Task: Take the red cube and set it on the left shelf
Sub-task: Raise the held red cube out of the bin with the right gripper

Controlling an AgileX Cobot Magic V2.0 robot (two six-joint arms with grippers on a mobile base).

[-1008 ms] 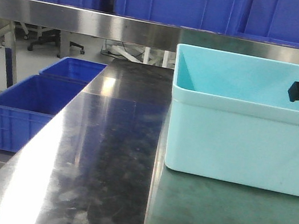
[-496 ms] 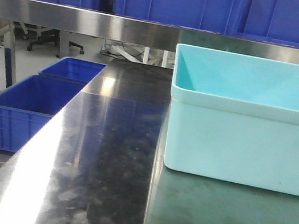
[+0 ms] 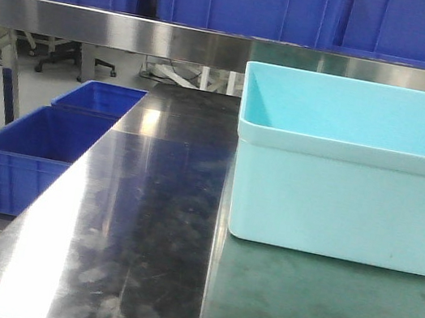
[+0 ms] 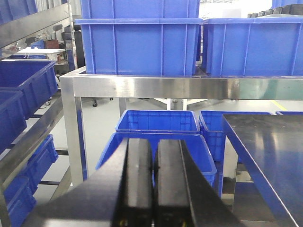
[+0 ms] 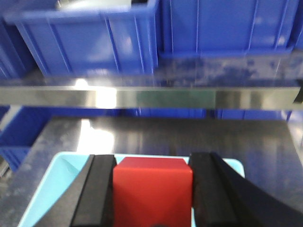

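Two risks w/ red cube (image 5: 152, 182) clamped in R gripper (image 5: 152, 201): clipping rail of front shelf (image 5: 156, 98) at 12 o'clock, slipping. L gripper (image 4: 154, 179) jaws together.

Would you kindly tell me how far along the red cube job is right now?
Done: the red cube is grasped, clamped in the right gripper. In hand: it hangs above the cyan tub, facing the front shelf. Left: setting it on the left shelf, which holds blue crates. The left gripper is shut, empty.
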